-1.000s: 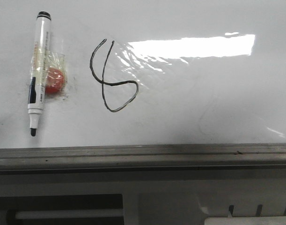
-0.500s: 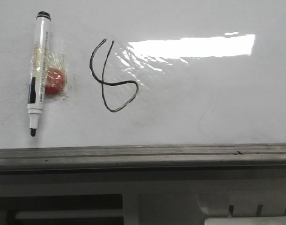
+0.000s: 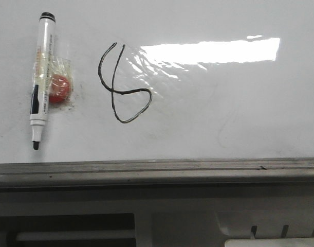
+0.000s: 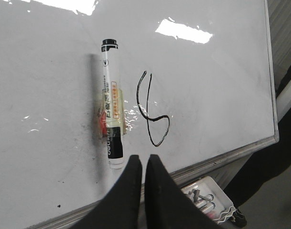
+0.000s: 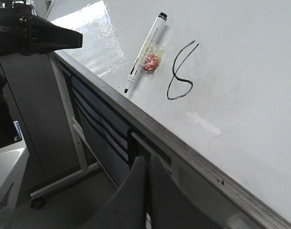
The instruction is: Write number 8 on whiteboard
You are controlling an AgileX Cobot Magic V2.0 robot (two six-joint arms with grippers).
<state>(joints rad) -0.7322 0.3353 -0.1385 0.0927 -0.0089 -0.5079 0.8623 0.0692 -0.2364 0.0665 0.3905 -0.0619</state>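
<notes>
The whiteboard (image 3: 223, 123) is glossy white with glare. The number 8 (image 3: 121, 85) is a thin black looping line, open at the top, left of the board's middle; it also shows in the left wrist view (image 4: 152, 112) and the right wrist view (image 5: 181, 74). A white marker (image 3: 41, 77) with a black tip lies left of it, beside a red round thing under clear tape (image 3: 59, 87). My left gripper (image 4: 144, 162) is shut and empty, above the board's near edge, close to the marker (image 4: 111, 102). My right gripper (image 5: 147, 162) is shut and empty, off the board, below its edge rail (image 5: 183, 152).
The grey metal edge rail (image 3: 157, 172) runs along the board's near side. A white tray of small metal parts (image 4: 207, 200) sits below the board's edge. The left arm (image 5: 35, 36) shows dark in the right wrist view. A stand leg with a caster (image 5: 38, 200) is on the floor.
</notes>
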